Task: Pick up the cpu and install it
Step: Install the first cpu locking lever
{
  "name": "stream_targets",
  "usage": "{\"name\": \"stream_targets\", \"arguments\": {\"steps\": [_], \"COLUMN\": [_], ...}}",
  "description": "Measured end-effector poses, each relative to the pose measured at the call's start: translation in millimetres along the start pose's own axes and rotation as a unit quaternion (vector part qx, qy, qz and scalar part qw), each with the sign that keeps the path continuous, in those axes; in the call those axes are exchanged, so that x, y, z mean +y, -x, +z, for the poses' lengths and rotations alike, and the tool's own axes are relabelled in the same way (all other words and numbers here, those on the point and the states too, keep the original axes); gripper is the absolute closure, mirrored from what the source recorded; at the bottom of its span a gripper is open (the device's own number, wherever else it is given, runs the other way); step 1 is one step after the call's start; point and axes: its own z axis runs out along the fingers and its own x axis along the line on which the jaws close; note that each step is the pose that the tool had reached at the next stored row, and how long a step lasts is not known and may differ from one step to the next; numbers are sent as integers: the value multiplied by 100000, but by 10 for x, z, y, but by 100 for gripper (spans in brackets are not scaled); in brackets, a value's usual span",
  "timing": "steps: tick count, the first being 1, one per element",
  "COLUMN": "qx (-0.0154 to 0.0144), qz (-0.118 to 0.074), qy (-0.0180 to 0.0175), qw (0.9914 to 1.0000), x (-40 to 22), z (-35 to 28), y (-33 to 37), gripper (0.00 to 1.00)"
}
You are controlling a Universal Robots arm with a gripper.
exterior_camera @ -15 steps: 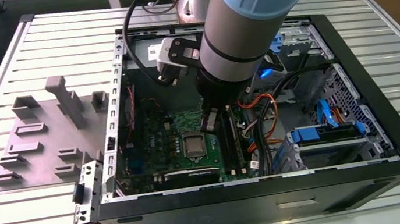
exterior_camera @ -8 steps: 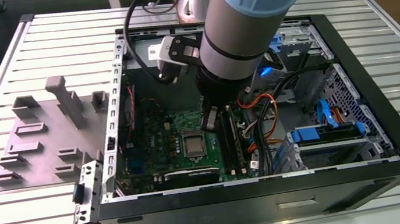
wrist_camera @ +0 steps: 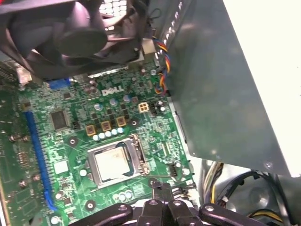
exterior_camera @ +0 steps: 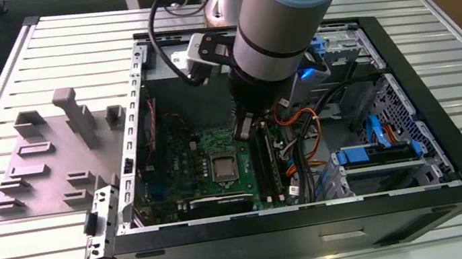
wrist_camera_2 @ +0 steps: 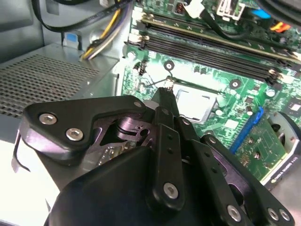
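I see the small square silvery-grey cpu lying flat, metal top up, within the hinged silver socket frame on the green motherboard; being square, it shows no long axis; my arm descends steeply into the black computer case; the black gripper hovers beside the socket, fingertips together, holding nothing.

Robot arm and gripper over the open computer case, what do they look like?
The arm is a thick grey tube with a pale blue joint cap and a black band; black cables loop beside it. The gripper is matt black metal: flat linkage plates fastened with silver screws, narrowing to slim tips.
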Motion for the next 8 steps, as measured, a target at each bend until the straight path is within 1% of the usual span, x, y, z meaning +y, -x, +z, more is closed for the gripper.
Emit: {"name": "stream_targets", "arguments": {"steps": [8], "qx": [-52], "qz": [-4], "qy": [15], "qw": [100000], "x": [-48], "z": [4], "y": [76], "gripper": [89]}}
